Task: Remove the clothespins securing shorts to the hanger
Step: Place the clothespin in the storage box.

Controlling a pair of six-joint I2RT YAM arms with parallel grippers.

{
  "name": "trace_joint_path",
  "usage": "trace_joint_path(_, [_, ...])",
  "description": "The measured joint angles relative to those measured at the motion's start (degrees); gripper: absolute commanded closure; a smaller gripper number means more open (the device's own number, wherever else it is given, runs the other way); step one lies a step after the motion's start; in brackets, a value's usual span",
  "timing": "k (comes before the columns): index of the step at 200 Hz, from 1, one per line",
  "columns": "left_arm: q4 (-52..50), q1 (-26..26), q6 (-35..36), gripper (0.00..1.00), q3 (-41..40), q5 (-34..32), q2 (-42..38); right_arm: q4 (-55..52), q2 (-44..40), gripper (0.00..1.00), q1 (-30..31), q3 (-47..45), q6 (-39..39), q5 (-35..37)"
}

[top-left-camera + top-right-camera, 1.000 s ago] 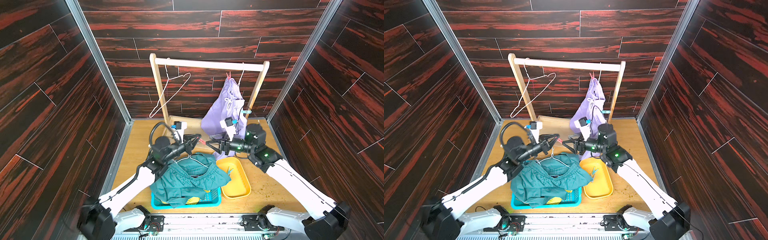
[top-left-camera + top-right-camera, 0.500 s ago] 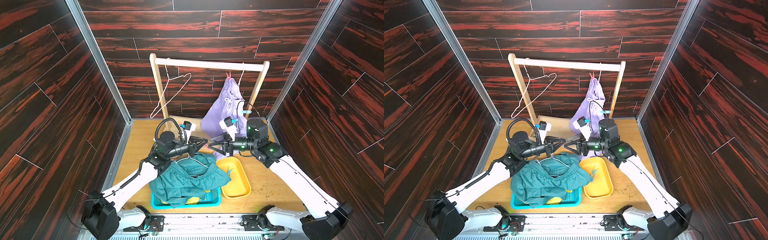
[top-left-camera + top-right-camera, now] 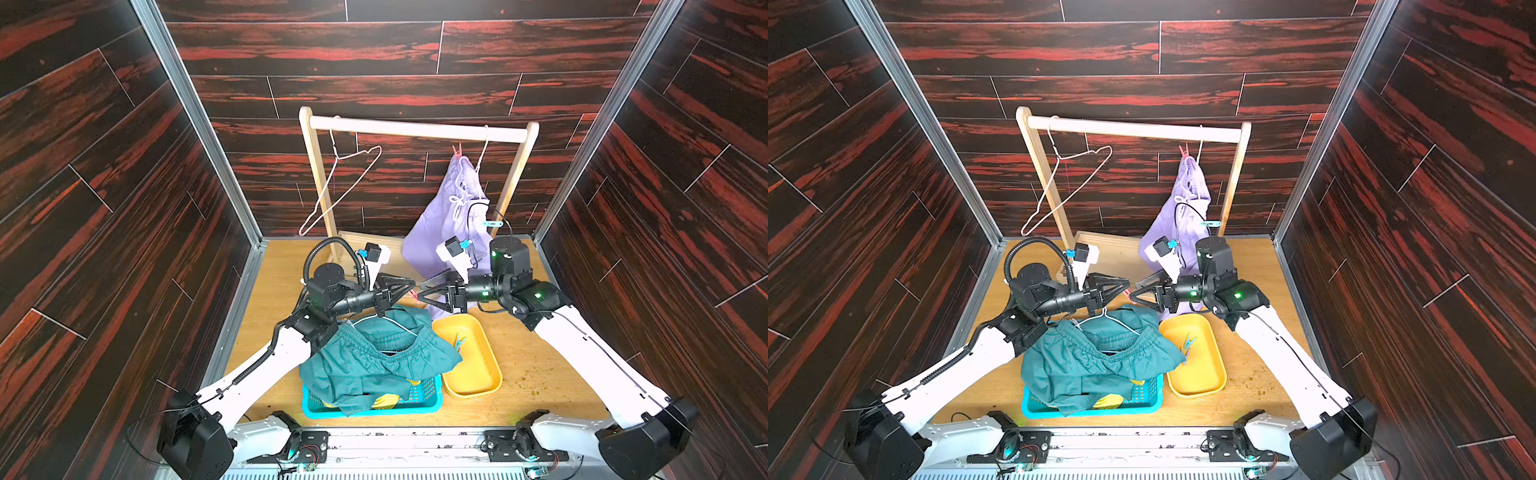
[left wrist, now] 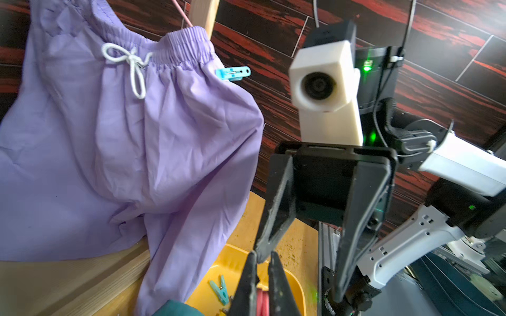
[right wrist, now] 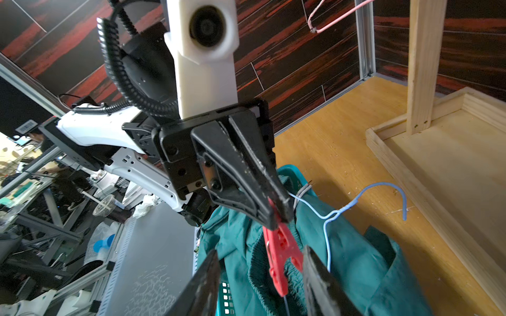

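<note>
Your left claw (image 5: 278, 220) pinches a red clothespin (image 5: 279, 254) just above the teal shorts (image 3: 374, 365) heaped in the blue basket (image 3: 432, 405); your right claw (image 3: 419, 291), spread apart, straddles that pin's free end.

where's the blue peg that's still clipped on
In both top views the light blue clothespin is clipped to the lavender shorts at the waistband, beside the rack's right post, near the right arm.

Looking round for any lettering: nothing legible anywhere. Just a barcode sticker (image 5: 26, 127) on dark equipment outside the cell, seen in the right wrist view, its characters too small to read.
</note>
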Motion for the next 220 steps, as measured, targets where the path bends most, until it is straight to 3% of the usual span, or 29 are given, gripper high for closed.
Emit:
trace_joint_path(59, [-0.52, 0.00, -0.20, 1.00, 0.28, 4.55, -0.22, 2.47, 2.12, 0.55, 0.00, 0.37, 0.61, -3.28])
trace_joint_path(220, [-2.58, 0.00, 0.79, 1.00, 0.35, 4.07, -0.87, 10.40, 2.54, 0.64, 1.77, -4.81, 5.42, -6.60])
